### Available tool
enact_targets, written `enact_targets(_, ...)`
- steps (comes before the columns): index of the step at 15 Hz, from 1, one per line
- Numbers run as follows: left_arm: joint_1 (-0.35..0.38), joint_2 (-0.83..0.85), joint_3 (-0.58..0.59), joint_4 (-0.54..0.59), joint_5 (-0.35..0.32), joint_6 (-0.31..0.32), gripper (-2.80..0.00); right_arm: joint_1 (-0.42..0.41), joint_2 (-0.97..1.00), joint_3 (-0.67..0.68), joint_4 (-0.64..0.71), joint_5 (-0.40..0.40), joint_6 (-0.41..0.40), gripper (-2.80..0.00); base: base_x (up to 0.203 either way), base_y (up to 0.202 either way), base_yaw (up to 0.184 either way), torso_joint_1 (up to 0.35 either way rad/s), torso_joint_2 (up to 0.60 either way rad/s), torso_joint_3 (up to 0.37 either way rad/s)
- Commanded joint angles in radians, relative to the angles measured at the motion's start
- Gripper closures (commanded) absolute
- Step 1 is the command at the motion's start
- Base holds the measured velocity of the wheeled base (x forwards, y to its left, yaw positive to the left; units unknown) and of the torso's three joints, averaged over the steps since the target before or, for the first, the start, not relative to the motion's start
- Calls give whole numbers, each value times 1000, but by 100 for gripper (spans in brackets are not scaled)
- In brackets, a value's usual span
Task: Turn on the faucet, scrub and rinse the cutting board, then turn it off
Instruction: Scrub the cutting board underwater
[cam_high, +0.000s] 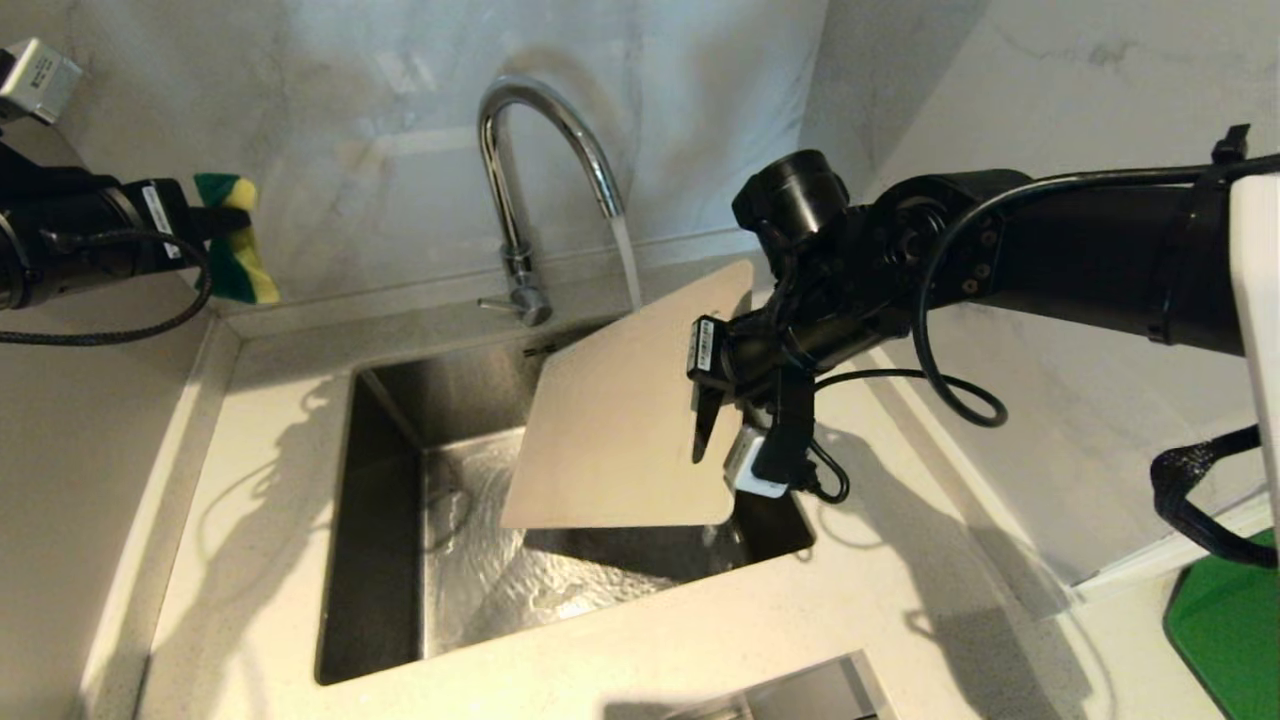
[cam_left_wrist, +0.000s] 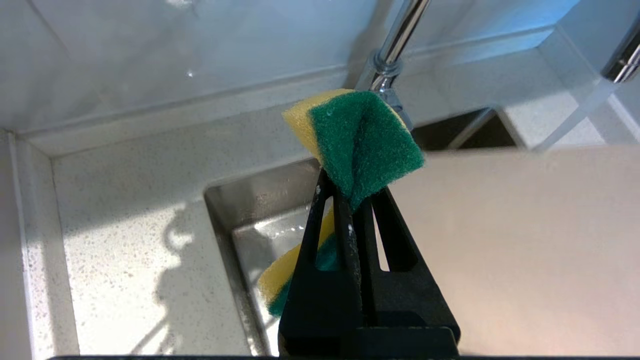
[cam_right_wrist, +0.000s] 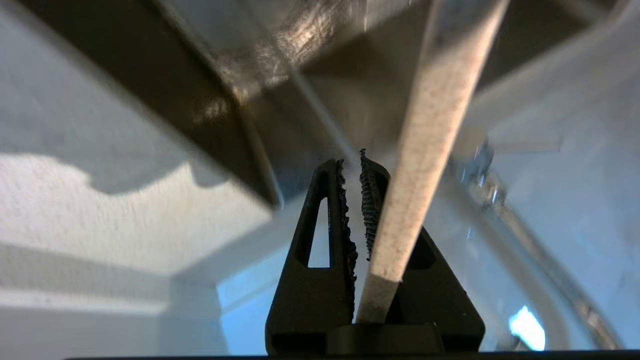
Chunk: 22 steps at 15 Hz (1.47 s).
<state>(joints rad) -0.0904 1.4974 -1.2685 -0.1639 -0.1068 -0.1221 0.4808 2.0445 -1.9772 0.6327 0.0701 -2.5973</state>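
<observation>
cream-beige cutting board (cam_high: 620, 420); chrome faucet (cam_high: 520, 200); green-yellow sponge (cam_left_wrist: 357, 145)

Faucet (cam_high: 545, 170) running behind tilted cutting board (cam_high: 620, 410) held over sink (cam_high: 390, 520) by right gripper (cam_high: 712, 420).

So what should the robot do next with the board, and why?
Probably bring the left gripper with its sponge over to the cutting board and scrub. The faucet is already running behind the board, the right gripper holds it tilted over the sink, and the sponge sits off to the side.

Cutting board (cam_high: 620, 410) over sink (cam_high: 390, 560), under faucet (cam_high: 520, 180)
</observation>
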Motion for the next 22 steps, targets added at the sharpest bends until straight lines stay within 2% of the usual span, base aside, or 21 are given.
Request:
enact_targets(1, 0, 0, 0, -2, -1, -1, 0, -21, 8, 0, -22, 2, -13, 0, 0, 0, 0, 0, 0, 0)
enact_targets(4, -3, -2, 0, -2, -1, -1, 0, -40, 21, 0, -80, 23, -4, 0, 0, 0, 0, 0, 0, 0)
enact_targets(10, -8, -3, 0, -2, -1, 1, 0, -57, 39, -2, -108, 28, -1, 0, 0, 0, 0, 0, 0, 0)
enact_targets(22, -9, -5, 0, -2, -1, -1, 0, -54, 39, -2, -103, 33, 5, 0, 0, 0, 0, 0, 0, 0)
